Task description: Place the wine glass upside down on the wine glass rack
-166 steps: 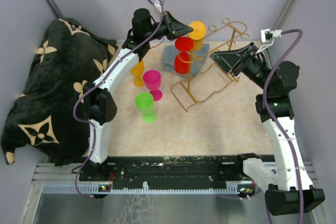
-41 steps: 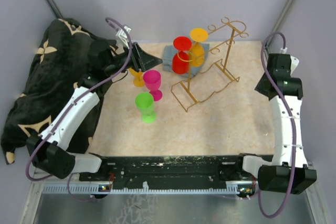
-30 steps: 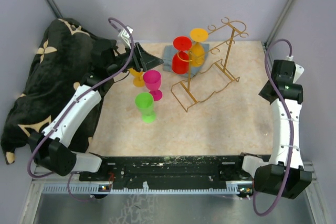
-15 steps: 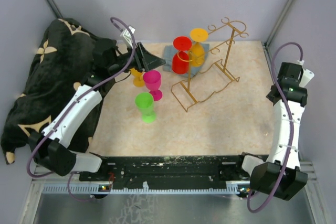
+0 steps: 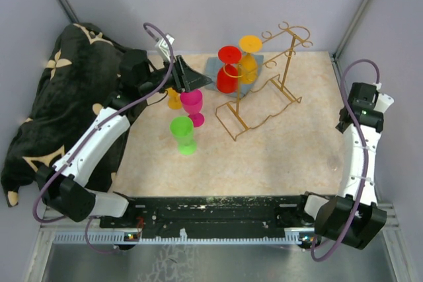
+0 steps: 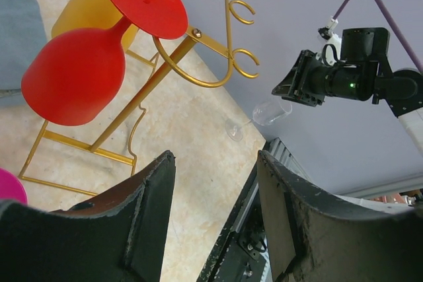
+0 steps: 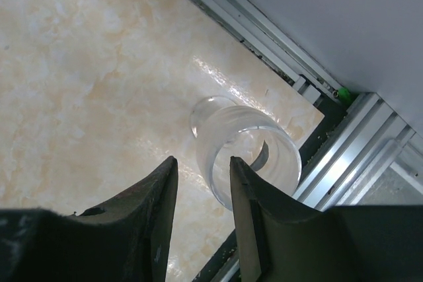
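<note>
Clear wine glass [image 7: 244, 156] was found on the table below the right gripper [image 7: 203, 164], which had withdrawn from the rack [image 6: 142, 92] to the right edge of the table [image 5: 277, 156], well apart from it. Left gripper [image 6: 215, 158] had swung from the rack to the pink glass [image 5: 192, 100], jaws wide, empty. Red glass [image 6: 73, 77] hung inverted on the rack. Judgement: placement not yet made; a fresh approach is needed.
</note>
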Tool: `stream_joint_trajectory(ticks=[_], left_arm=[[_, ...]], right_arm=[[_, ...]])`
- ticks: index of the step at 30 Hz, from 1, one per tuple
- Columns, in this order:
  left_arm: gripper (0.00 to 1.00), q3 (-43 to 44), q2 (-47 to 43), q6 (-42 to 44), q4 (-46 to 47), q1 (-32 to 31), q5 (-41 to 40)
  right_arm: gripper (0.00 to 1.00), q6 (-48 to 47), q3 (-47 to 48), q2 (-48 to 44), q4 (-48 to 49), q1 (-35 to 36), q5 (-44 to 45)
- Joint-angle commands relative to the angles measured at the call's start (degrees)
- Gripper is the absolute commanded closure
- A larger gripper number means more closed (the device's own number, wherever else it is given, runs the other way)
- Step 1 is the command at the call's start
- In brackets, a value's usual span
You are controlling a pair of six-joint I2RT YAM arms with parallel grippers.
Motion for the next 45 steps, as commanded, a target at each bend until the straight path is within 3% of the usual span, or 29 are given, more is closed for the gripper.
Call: stream_joint_trajectory(ticks=[1,11,19,31,45], left_arm=[[0.41,1.0,-0.9,0.6,0.3,-0.5,-0.5],[0.41,-0.1,-1.0,0.9,0.8,-0.5,-0.6],[0.40,0.0,-0.6,1.5,1.0,-0.5,-1.1],[0.40,0.0,-0.1,1.4,1.7,-0.6,-0.9],[0.40,0.4,0.0,1.0,1.6,-0.5,-1.0]], right_arm=[[0.62,0.5,-1.5,-1.6,1.6,-0.8,0.4],[0.63,0.3,-3.9,-1.6,2.4,-0.9,-0.9],[0.70,0.3,-5.6,-1.3,3.2,-0.8,-1.3],[0.99,0.2,-5.3,-1.4,3.0,-0.8,-0.4],[1.00,1.1,0.9,-4.2,2.5,-0.9,-3.1]])
